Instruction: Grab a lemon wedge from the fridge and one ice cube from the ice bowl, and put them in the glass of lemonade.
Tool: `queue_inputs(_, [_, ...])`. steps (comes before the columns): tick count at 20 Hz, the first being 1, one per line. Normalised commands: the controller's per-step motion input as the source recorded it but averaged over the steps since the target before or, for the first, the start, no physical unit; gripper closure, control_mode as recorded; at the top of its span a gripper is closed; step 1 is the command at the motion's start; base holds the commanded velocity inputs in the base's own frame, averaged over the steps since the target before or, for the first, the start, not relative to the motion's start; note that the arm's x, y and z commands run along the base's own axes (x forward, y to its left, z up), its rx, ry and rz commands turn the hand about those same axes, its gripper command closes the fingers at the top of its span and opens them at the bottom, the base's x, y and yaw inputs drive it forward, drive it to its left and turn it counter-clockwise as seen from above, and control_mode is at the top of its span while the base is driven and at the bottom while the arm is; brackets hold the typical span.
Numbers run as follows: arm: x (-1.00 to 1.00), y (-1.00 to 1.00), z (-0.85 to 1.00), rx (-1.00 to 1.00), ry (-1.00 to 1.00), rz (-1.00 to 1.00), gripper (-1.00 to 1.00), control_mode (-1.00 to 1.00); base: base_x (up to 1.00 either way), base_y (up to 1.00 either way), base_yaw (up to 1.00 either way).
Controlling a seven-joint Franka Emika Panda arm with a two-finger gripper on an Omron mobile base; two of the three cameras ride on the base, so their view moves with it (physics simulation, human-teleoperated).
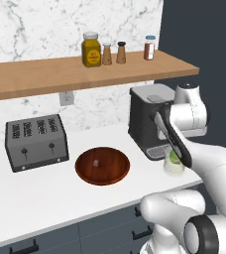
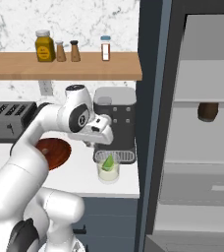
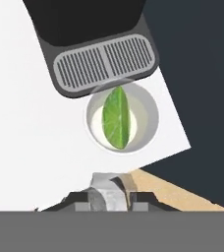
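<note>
While the lemon wedge (image 3: 116,118) already sits in the glass of lemonade (image 3: 148,129), the claw (image 3: 109,194) hovers above that glass with its tips drawn together on a small pale, translucent block that looks like an ice cube (image 3: 106,191). Such a cube would likely be light, hard and slick, so a squeeze across two flat opposite faces suits it best, and a loose grip could let it squirt out. From the left base view the wedge shows as a green spot inside the glass (image 1: 174,163), half hidden behind the forearm. The glass itself is probably breakable and easy to tip; it stands on the white tabletop (image 1: 45,196) close to the front edge, right in front of the drip grille of the black-and-grey coffee machine (image 2: 115,123), so there is little spare room around it.

Further left on the tabletop lies the wide wooden ice bowl (image 1: 102,165), with one small pale piece at its middle, and beyond it a grey toaster (image 1: 36,142). A wooden shelf (image 1: 85,69) above carries a yellow jar (image 1: 91,49) and several small shakers. To the right the fridge (image 2: 202,142) stands open, its pale shelves showing, with a brown object on one of them that I cannot identify.
</note>
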Motion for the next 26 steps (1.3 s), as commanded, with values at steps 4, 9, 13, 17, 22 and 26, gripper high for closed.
queue_inputs(4, [0.01, -0.05, -0.07, 0.01, -0.06, -0.14, 1.0, -1.0, 0.0, 0.0, 0.0])
queue_inputs(9, [0.11, -0.07, -0.12, 0.0, -0.15, -0.07, 1.0, -1.0, 0.0, 0.0, 0.0])
queue_inputs(13, [0.01, -0.06, 0.0, 0.0, -0.15, -0.05, 1.0, -1.0, 0.0, 0.0, 0.0])
queue_inputs(17, [0.0, -0.01, 0.0, 0.0, -0.12, -0.02, 1.0, -1.0, 0.0, 0.0, 0.0])
queue_inputs(22, [0.0, 0.0, 0.0, 0.0, -0.1, 0.0, 1.0, -1.0, 0.0, 0.0, 0.0])
queue_inputs(26, [-0.06, 0.0, 0.0, 0.0, -0.09, 0.0, 1.0, -1.0, 0.0, 0.0, 0.0])
